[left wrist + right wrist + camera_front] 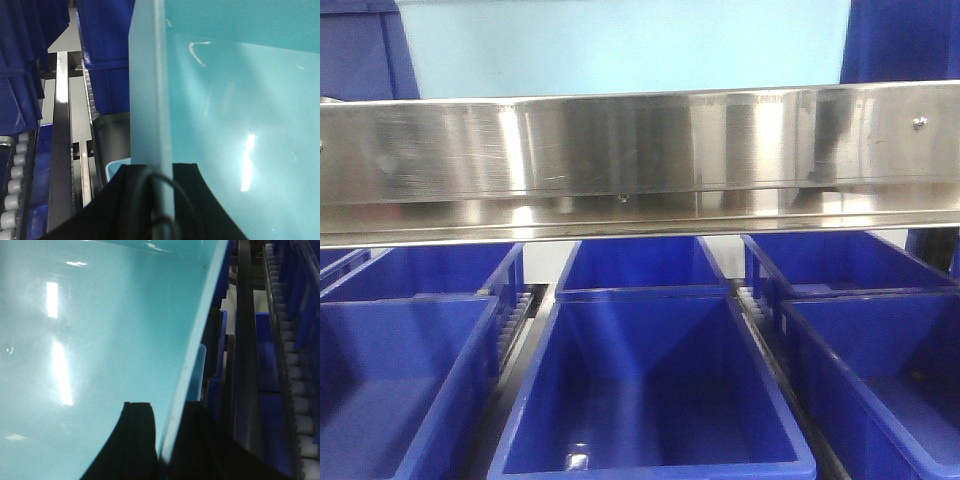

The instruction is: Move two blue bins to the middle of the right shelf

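A broad brushed-steel beam (640, 160) of the shelf ran across the front view. Above it a pale surface (620, 45) filled the gap, though whether that was the carried tub could not be told. Both wrist views were mostly filled by the pale sky-blue bin (240, 100). Its smooth inner wall was glossy with light reflections, and it was held up between the two arms in front of the rack. Just outside its wall a second pale-blue edge (198, 371) showed, but it was unclear whether that belonged to another tub nested beneath. Under the beam stood dark blue crates (650, 390) in three lanes, one behind another, and more of them flanked the light tub in the wrist views. A dark metal rail (245, 355) ran alongside the crates, with a line of small white rollers (15, 195) beside it. The left tool (160, 175) was closed narrowly on the tub's thick rim, with one black finger (117, 205) outside the wall and the other inside. The right tool (165, 412) gripped the opposite rim the same way, its fingers astride the wall.
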